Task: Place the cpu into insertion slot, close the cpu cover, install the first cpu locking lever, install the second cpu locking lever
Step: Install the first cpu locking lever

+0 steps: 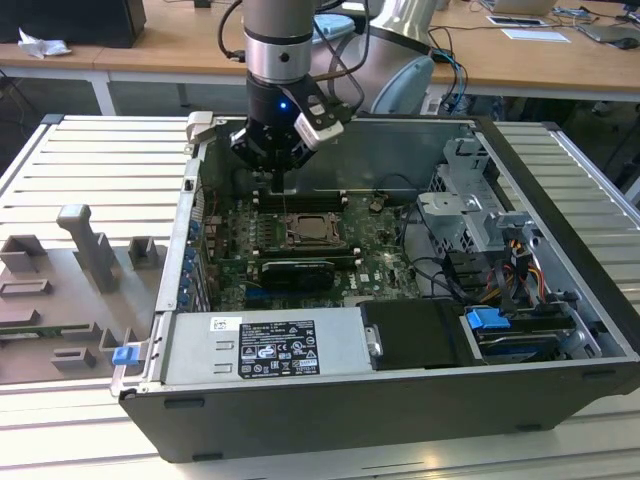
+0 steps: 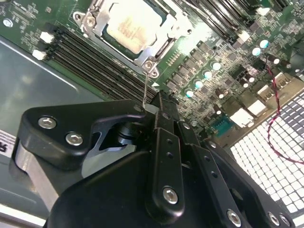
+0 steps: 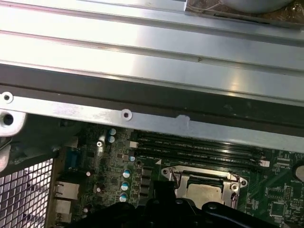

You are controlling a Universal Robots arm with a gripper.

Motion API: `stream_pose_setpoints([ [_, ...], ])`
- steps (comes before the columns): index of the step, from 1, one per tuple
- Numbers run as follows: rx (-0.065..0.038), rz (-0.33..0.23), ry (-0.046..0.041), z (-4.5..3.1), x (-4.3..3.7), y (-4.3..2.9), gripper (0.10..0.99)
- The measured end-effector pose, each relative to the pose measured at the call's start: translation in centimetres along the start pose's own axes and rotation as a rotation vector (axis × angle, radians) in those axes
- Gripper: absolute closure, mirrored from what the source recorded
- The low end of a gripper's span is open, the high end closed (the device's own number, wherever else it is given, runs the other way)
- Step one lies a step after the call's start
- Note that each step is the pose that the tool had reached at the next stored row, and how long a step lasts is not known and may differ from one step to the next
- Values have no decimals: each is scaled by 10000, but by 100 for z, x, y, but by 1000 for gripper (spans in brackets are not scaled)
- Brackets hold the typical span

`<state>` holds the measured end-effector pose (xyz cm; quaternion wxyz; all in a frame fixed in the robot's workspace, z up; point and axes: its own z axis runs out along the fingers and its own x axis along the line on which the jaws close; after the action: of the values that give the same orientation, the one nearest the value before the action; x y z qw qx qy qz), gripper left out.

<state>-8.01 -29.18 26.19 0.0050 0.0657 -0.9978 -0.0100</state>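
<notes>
Gripper fingers closed, apparently pinching the thin wire cpu locking lever that rises from the socket corner. Cpu lies seated beneath the lowered cpu cover. Lever judged springy, slick and easily bent; best held near its free end.

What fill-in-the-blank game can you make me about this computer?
The cpu sits on the ___ circuit board. The silvery cpu cover lies around the ___. The tool is shut on the locking lever, a thin metal ___.
Answers: green, cpu, wire.
</notes>
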Motion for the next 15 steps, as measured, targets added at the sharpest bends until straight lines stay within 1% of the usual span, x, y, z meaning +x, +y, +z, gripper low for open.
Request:
stream_pose_setpoints([
  [7,-4,306,-6,5,-110,-15,980],
  [8,-3,325,-7,6,-141,-19,980],
  [11,-3,345,-7,7,-179,-24,980],
  [15,-4,351,-8,8,-206,-28,980],
])
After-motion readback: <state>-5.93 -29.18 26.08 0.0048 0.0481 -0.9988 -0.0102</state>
